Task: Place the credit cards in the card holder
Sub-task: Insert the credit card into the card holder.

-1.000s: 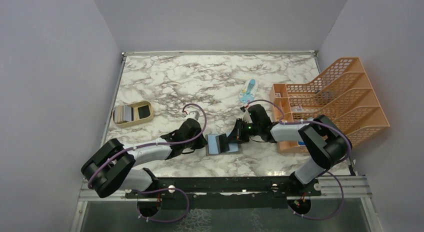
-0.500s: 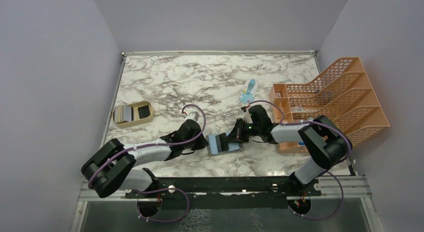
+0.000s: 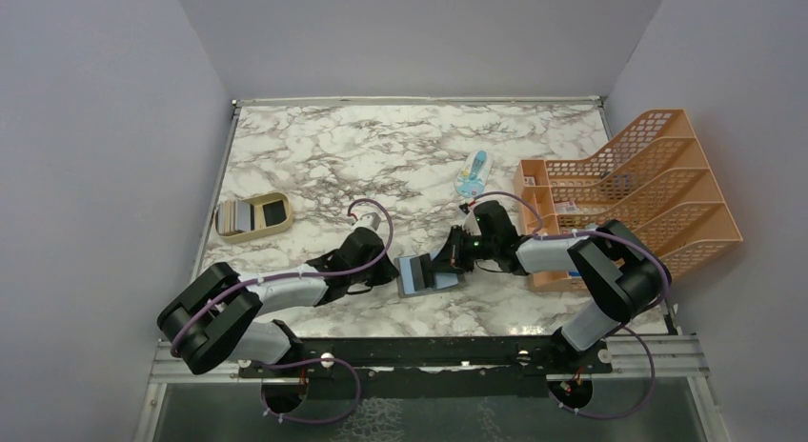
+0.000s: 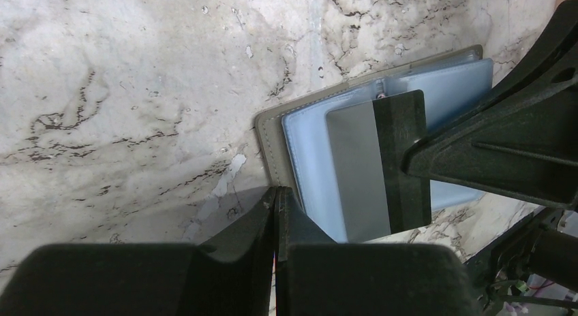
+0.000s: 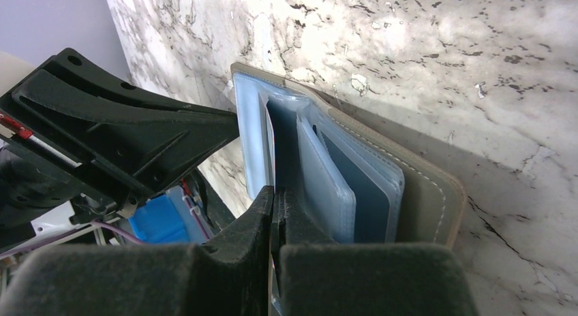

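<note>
The card holder (image 3: pixel 436 281) lies open on the marble table between my two grippers, with its grey cover (image 4: pixel 268 130) down and its pale blue pockets (image 5: pixel 327 183) fanned up. My right gripper (image 5: pixel 272 192) is shut on a credit card (image 4: pixel 351 173), grey with a black stripe, and holds it edge-on against the pockets. My left gripper (image 4: pixel 276 192) is shut, with its tips at the middle of the card holder's left edge. In the top view the left gripper (image 3: pixel 393 273) and the right gripper (image 3: pixel 446 268) face each other across the card holder. More credit cards (image 3: pixel 238 215) lie in the tan tray.
The tan oval tray (image 3: pixel 253 235) sits at the left of the table. A light blue-and-white packet (image 3: pixel 471 175) lies behind the right arm. A large orange mesh file rack (image 3: pixel 648 190) fills the right side.
The card holder and the held card have turned slightly on the table. Both arms have barely moved.
</note>
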Controlling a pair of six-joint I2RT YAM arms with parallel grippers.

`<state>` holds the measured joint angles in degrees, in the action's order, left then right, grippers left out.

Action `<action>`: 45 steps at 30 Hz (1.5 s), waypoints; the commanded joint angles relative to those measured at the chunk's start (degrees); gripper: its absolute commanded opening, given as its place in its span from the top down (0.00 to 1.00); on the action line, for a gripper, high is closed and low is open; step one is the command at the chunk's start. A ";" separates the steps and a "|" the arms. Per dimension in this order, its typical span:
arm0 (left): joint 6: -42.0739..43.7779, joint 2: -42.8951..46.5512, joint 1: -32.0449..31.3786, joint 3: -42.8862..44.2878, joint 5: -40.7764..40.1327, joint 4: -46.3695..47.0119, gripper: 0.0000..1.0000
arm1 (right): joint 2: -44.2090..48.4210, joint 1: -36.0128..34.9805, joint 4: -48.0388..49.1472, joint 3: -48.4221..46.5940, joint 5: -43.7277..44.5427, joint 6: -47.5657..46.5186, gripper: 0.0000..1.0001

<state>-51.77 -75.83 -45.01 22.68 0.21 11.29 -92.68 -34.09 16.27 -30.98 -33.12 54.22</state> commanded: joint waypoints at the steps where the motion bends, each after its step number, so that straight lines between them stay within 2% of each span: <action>1: 0.26 -1.64 -0.34 -1.27 1.68 -3.02 0.95 | -0.81 -0.67 0.33 1.11 0.39 -0.73 0.99; 4: 0.26 -1.66 -0.29 -1.23 1.49 -2.99 0.95 | -0.37 -0.72 -1.84 0.30 1.08 -1.95 0.93; 8: 0.35 -1.77 -0.34 -1.23 1.60 -3.09 0.95 | 2.32 -0.74 -12.84 -3.10 6.85 -5.95 0.75; 11: 0.43 -1.56 -0.34 -1.21 1.61 -3.17 0.95 | 4.38 -0.75 -17.38 -4.33 9.58 -8.31 0.62; 14: 0.53 -1.40 -0.32 -1.07 1.59 -3.27 0.95 | 5.36 -0.81 -19.40 -4.88 10.38 -9.69 0.54; 22: 0.53 -1.55 -0.42 -0.42 2.68 -2.12 0.95 | 4.43 -1.77 -17.36 -5.41 8.08 -9.91 0.53; 30: -1.13 -3.92 -0.55 0.88 5.91 2.19 0.95 | 3.82 -4.24 -15.89 -7.21 7.18 -8.78 0.56; 37: -0.33 -6.34 -0.77 2.57 6.04 2.53 0.95 | 1.94 -5.88 -16.84 -9.73 8.45 -10.65 0.67; 42: 2.14 -6.33 -0.68 5.00 3.30 -2.81 0.95 | 1.32 -6.17 -21.77 -11.65 12.02 -12.59 0.67; 45: 3.59 -5.07 -0.27 6.49 0.78 -7.02 0.94 | 3.57 -6.17 -24.57 -11.56 15.10 -13.11 0.61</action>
<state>-51.53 -81.56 -45.50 27.03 4.84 12.01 -91.07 -39.81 -3.51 -41.30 -23.44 43.11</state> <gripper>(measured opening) 0.049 0.360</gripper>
